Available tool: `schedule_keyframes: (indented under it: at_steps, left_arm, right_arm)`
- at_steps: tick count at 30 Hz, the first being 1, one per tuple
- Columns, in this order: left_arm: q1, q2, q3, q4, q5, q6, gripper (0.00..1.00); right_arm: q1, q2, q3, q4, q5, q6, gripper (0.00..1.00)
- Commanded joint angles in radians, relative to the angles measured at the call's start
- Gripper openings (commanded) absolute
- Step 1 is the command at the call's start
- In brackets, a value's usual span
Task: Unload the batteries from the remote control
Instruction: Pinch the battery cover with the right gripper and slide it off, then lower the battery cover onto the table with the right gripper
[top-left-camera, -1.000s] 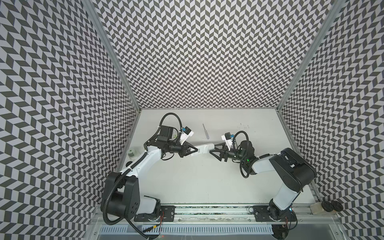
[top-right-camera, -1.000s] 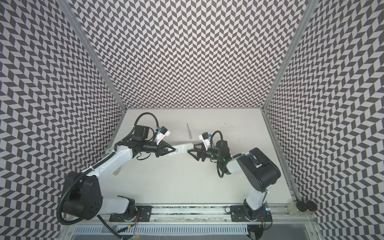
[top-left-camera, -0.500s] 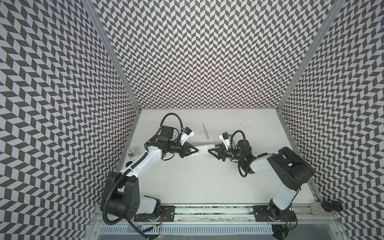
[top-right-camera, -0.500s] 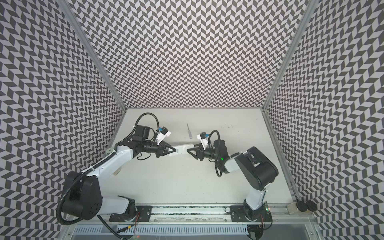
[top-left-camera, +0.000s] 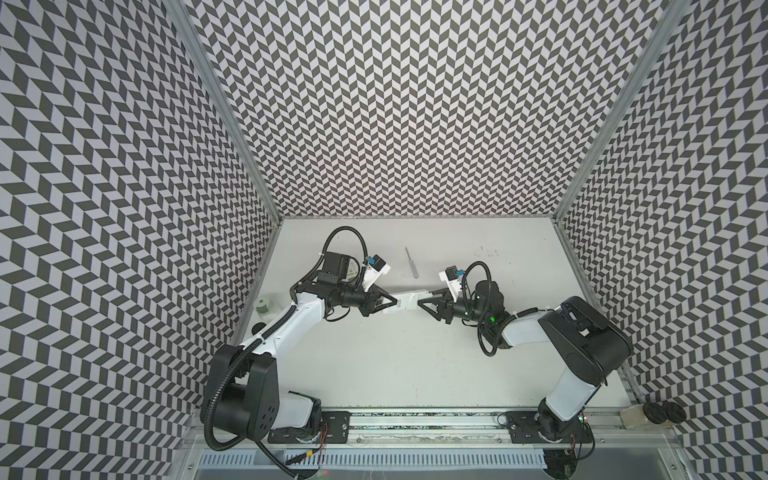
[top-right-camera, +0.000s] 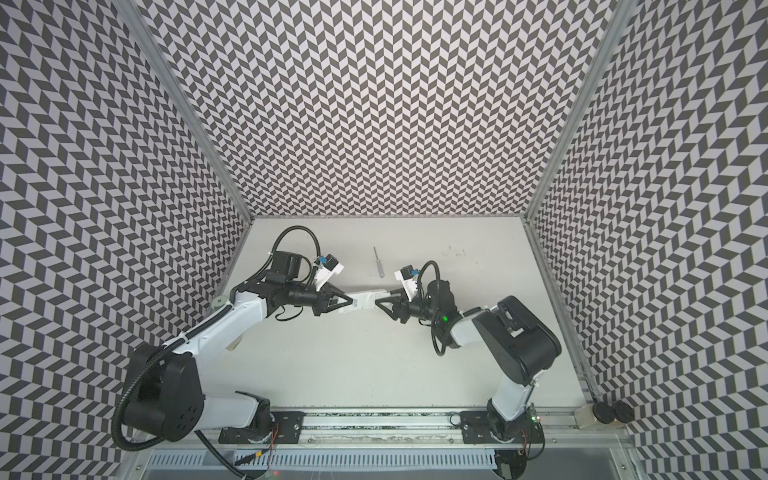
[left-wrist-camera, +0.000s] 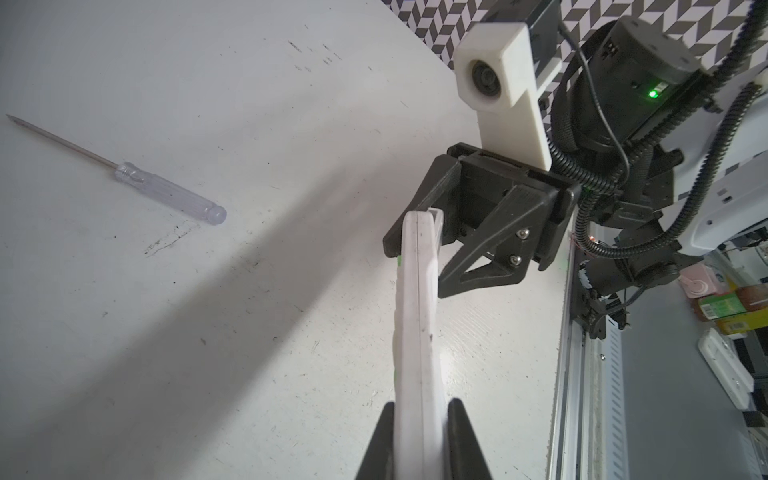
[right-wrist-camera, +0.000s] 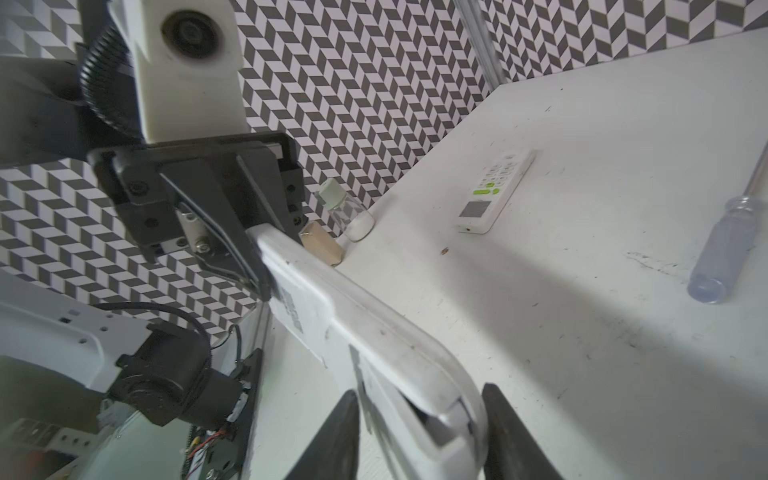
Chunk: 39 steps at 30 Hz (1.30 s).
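The white remote control (top-left-camera: 405, 301) (top-right-camera: 361, 300) hangs above the table between my two arms. My left gripper (left-wrist-camera: 419, 409) (top-left-camera: 390, 302) is shut on one end of it, pinching it across its thin edge. At the other end my right gripper (right-wrist-camera: 419, 399) (top-left-camera: 420, 301) straddles the remote control (right-wrist-camera: 374, 332), its fingers still open around it. A dark slit shows there, where the back cover stands slightly ajar. The batteries are hidden in every view.
A clear-handled screwdriver (top-left-camera: 411, 262) (left-wrist-camera: 166, 193) lies on the table behind the grippers. A second white remote (right-wrist-camera: 494, 191) lies buttons-up near the left wall, beside a glass vial (right-wrist-camera: 345, 212) (top-left-camera: 262, 305) and a small tan block (right-wrist-camera: 322, 247). Dark jars (top-left-camera: 660, 415) stand at the front right.
My right gripper has shifted a little onto the remote's end, and its jaws have narrowed around it. The left arm and the remote have stayed put.
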Motion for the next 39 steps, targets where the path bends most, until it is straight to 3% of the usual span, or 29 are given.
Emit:
schedule_keyframes:
  at_steps: [1, 14, 22, 29, 33, 39]
  left_arm:
    - [-0.005, -0.031, 0.007, 0.015, -0.069, -0.021, 0.00]
    - [-0.002, -0.026, -0.018, 0.034, -0.142, -0.007, 0.00]
    - [0.011, -0.013, -0.018, 0.034, -0.202, -0.010, 0.00]
    - [0.026, 0.007, -0.032, 0.058, -0.203, -0.011, 0.00]
    - [0.032, 0.012, -0.010, 0.034, -0.197, -0.014, 0.00]
    - [0.034, 0.008, -0.002, 0.025, -0.202, -0.013, 0.00]
  right_arm:
    - [0.009, -0.047, -0.012, -0.034, 0.034, -0.018, 0.51]
    - [0.009, -0.095, -0.046, -0.126, 0.051, -0.076, 0.51]
    - [0.026, -0.197, 0.013, -0.496, 0.234, -0.200, 0.51]
    - [0.119, -0.236, 0.091, -0.802, 0.438, -0.300, 0.49]
    - [0.147, -0.186, 0.149, -0.936, 0.468, -0.281, 0.37]
    - [0.179, -0.160, 0.165, -1.018, 0.490, -0.283, 0.31]
